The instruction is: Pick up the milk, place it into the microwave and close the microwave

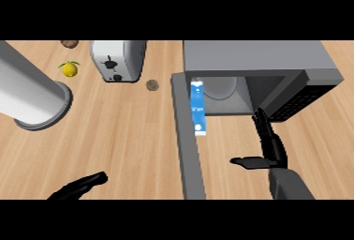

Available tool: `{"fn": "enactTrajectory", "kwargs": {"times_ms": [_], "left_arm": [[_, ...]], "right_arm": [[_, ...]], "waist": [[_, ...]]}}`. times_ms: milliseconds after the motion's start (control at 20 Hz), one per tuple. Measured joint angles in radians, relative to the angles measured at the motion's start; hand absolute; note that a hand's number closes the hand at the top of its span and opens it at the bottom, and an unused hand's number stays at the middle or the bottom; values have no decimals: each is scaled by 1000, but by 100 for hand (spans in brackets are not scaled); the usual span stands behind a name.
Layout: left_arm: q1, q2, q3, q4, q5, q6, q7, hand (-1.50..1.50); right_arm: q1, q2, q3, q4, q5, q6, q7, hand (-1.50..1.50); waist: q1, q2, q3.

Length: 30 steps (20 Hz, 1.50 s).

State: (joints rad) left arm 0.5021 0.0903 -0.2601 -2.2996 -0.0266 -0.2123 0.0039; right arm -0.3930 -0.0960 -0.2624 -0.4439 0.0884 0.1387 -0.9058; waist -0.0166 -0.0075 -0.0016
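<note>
The grey microwave (259, 58) stands at the upper right with its door (188, 140) swung open toward me, seen edge-on as a long grey bar. A tall white and blue milk carton (198, 107) stands at the left front of the microwave's cavity, close to the door's hinge side. My right hand (268, 143) is open in front of the cavity, to the right of the carton and apart from it, fingers straight toward the oven and thumb out to the left. My left hand (81, 185) rests open at the lower left.
A silver toaster (117, 60) sits left of the microwave. A yellow lemon (68, 69), a brown round item (152, 85) and another brown item (69, 43) lie on the wooden counter (124, 140). A large grey cylinder (27, 93) lies at the left.
</note>
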Motion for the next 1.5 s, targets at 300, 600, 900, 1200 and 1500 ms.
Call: {"fn": "enactTrajectory", "kwargs": {"times_ms": [300,600,900,1200,1500], "left_arm": [[-105,-16,-45,67,-44,1,33,150],[-221,-34,-90,165,-80,-8,72,150],[-350,-40,-146,293,-96,-64,113,150],[-504,-77,-255,485,-128,-34,130,150],[-664,-87,-398,696,-162,116,83,150]], "right_arm": [[193,-10,35,-204,-40,89,3,-150],[393,-5,77,-438,-82,132,45,-150],[537,-25,96,-584,-114,155,58,-150],[628,-57,99,-693,-154,182,73,-150],[709,-95,113,-811,-204,227,98,-150]], "waist": [[1,2,0],[1,4,0],[0,6,1],[-2,7,1],[-9,8,1]]}}
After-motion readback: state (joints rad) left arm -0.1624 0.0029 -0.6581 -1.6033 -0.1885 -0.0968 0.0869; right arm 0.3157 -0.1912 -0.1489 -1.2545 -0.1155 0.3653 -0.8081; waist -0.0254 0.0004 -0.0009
